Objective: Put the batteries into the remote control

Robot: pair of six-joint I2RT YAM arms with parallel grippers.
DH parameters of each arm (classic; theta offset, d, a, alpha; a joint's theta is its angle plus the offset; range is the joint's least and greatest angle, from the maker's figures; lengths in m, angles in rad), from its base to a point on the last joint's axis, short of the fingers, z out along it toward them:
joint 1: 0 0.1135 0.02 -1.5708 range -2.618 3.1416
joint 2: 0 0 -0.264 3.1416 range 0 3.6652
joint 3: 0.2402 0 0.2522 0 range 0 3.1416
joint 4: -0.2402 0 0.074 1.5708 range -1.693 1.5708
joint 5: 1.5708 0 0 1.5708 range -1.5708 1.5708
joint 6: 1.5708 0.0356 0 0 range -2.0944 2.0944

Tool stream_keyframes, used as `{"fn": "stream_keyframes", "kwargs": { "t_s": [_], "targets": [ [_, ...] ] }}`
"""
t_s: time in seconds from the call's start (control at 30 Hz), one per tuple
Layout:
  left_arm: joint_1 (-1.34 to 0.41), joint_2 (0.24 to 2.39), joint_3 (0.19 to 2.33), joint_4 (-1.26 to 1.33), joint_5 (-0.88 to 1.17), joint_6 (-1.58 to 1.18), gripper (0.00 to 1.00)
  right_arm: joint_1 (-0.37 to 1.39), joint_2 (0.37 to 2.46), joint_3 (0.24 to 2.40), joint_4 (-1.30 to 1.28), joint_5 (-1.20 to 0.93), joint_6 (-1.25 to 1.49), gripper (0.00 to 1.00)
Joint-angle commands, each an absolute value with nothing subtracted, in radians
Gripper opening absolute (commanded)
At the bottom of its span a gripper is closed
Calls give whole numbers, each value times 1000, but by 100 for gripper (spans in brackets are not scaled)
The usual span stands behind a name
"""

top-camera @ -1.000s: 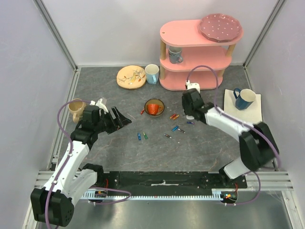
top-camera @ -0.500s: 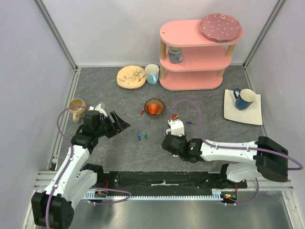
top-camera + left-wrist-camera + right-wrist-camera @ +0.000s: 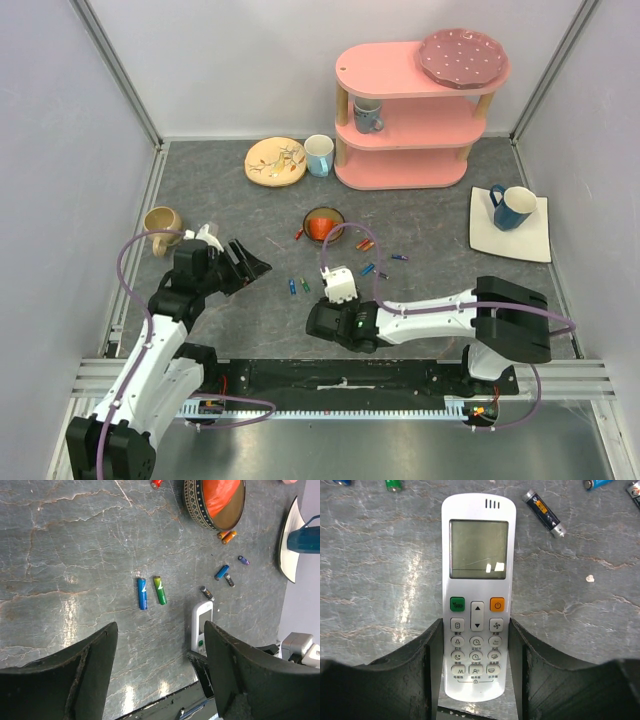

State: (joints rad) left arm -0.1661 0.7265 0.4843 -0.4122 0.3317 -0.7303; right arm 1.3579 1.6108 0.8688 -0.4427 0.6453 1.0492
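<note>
The white remote control (image 3: 477,587) lies face up between my right gripper's (image 3: 476,625) fingers, which press on both sides of its button end. The left wrist view shows it low over the table (image 3: 202,622). In the top view it is hidden under my right wrist (image 3: 318,322). Batteries lie loose on the table: a blue one (image 3: 291,286) and a green one (image 3: 305,285) together, orange ones (image 3: 365,244), a red one (image 3: 299,235), and a dark one (image 3: 544,513) beside the remote's top. My left gripper (image 3: 262,265) is open and empty, left of the batteries.
A patterned bowl (image 3: 324,226) holding something orange sits behind the batteries. A tan mug (image 3: 160,226) stands at the left. A plate (image 3: 275,161), a cup (image 3: 319,155) and a pink shelf (image 3: 410,110) stand at the back. A blue mug (image 3: 513,206) stands on a white square plate.
My right arm has swung from the back right of the batteries to the near middle of the table. My left gripper has shifted slightly nearer.
</note>
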Motion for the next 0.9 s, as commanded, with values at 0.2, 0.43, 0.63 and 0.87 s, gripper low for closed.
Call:
{"fn": "stream_keyframes", "kwargs": {
  "t_s": [0.2,0.43,0.63,0.87],
  "targets": [
    [-170,704,479,-394,307,-764,75,1287,1657,939,-376,609,1080,40],
    [-170,707,472,-388,308,-769,74,1279,1706,974,-364,581,1054,52],
    [-170,715,477,-399,295,-762,78,1279,1675,982,-364,571,1028,85],
    [-173,724,518,-434,201,-756,99,1319,1519,965,-438,639,1012,98]
  ]
}}
